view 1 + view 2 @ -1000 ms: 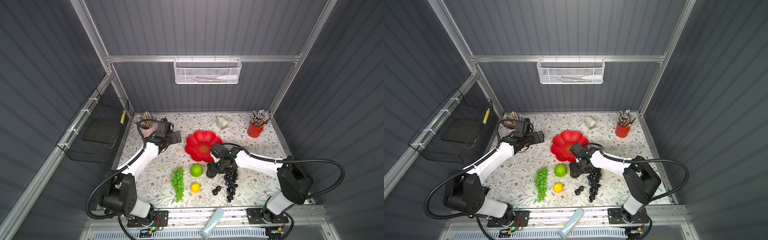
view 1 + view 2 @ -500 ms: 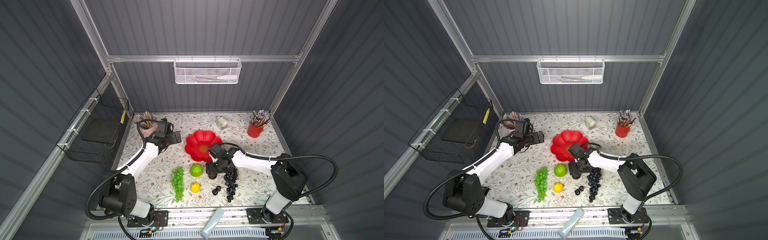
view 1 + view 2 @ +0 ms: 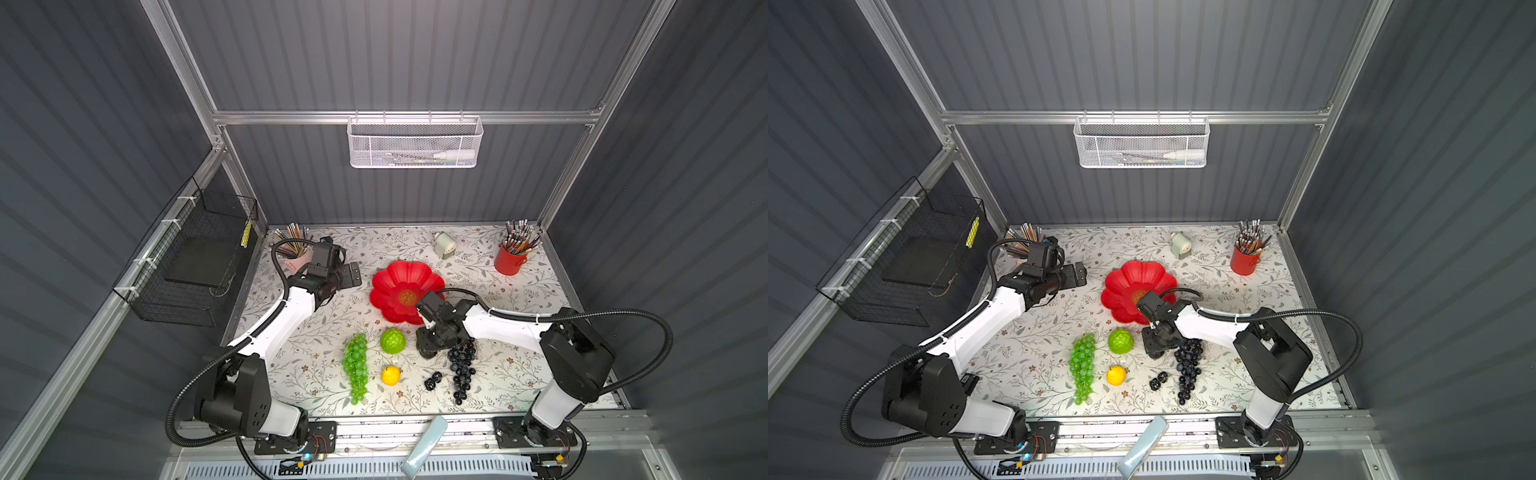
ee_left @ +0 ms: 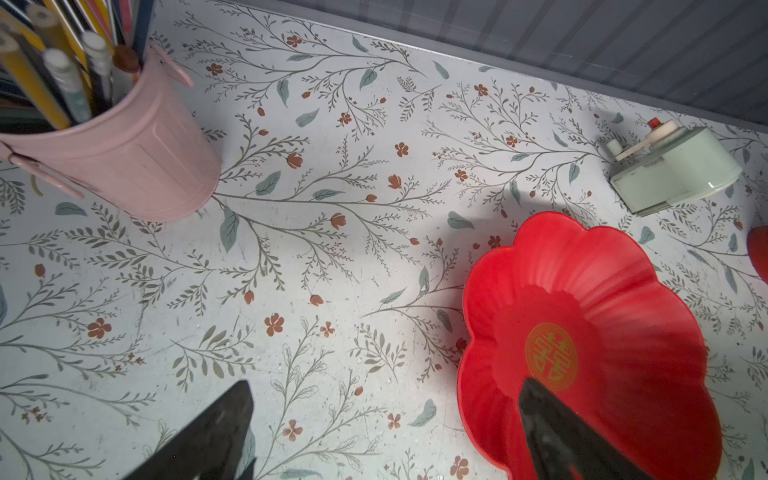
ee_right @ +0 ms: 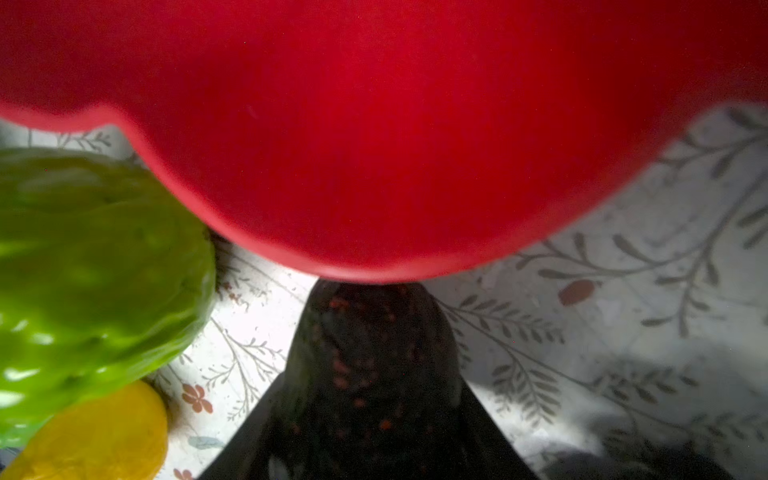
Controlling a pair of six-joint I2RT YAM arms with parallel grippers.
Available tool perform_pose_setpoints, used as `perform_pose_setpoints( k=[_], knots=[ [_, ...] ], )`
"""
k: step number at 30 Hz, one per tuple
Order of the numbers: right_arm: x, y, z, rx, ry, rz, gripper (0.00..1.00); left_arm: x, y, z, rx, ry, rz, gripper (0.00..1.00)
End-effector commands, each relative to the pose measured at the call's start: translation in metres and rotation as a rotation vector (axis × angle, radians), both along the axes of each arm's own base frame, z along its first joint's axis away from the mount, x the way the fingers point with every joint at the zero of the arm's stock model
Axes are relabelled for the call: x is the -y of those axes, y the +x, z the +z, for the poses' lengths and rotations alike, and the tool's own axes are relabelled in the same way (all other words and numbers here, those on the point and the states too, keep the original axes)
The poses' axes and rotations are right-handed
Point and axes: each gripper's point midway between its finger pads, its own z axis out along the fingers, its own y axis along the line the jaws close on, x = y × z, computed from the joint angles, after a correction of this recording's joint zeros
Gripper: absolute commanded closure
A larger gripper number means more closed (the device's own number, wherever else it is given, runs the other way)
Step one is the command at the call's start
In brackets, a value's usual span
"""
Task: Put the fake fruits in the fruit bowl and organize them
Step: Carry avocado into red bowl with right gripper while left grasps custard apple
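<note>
Honestly, right pincer (image 3: 430,348) straddles the black bumpy oval (image 5: 365,353) on the desk (image 5: 582,332); can't tell if it's clamped yet. Squeeze mid-body, then lift above the fruit bowl (image 5: 374,145) rim just ahead. Left pincer (image 4: 385,384) hangs released.

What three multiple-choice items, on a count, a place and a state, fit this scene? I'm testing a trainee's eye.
1. How many fruits lie in the glossy red flower-shaped bowl?
A) two B) none C) four
2. Where is the lime-green scaly plastic ball?
A) in that bowl B) in a claw C) on the floral table, beside the green plastic grape bunch
3. The left claw is:
A) open, empty B) shut on the ball C) shut on the grape bunch

Answers: B, no fruit shows in the bowl; C, the ball rests on the table by the grapes; A, its fingers stand apart with nothing between.
</note>
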Motion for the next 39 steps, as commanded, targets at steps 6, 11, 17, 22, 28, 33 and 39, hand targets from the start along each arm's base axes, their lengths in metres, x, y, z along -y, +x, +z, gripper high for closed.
perform_pose_setpoints(
  k=[6,11,17,22,28,33,39],
  knots=[
    [0.015,-0.010,0.037,0.069,0.031,0.017,0.58,-0.007,-0.004,0.010,0.015,0.022,0.015,0.00],
    [0.026,-0.014,0.077,0.121,0.074,0.021,0.63,-0.014,0.002,0.018,0.019,0.064,0.045,0.00],
    [0.026,0.031,0.129,0.227,0.097,0.088,0.62,-0.020,-0.002,0.009,-0.003,0.080,0.069,0.00],
    [0.008,0.091,0.138,0.295,0.107,0.146,0.63,-0.010,-0.004,0.009,-0.051,0.081,0.001,0.00],
    [-0.015,0.148,0.125,0.339,0.076,0.196,0.63,-0.016,-0.013,0.010,-0.082,0.098,0.022,0.00],
    [-0.021,0.178,0.098,0.341,-0.008,0.210,0.63,-0.013,-0.016,0.009,-0.071,0.077,0.007,0.00],
    [-0.019,0.191,0.070,0.309,-0.069,0.213,0.63,-0.012,-0.016,0.000,-0.099,0.078,0.002,0.00]
  ],
)
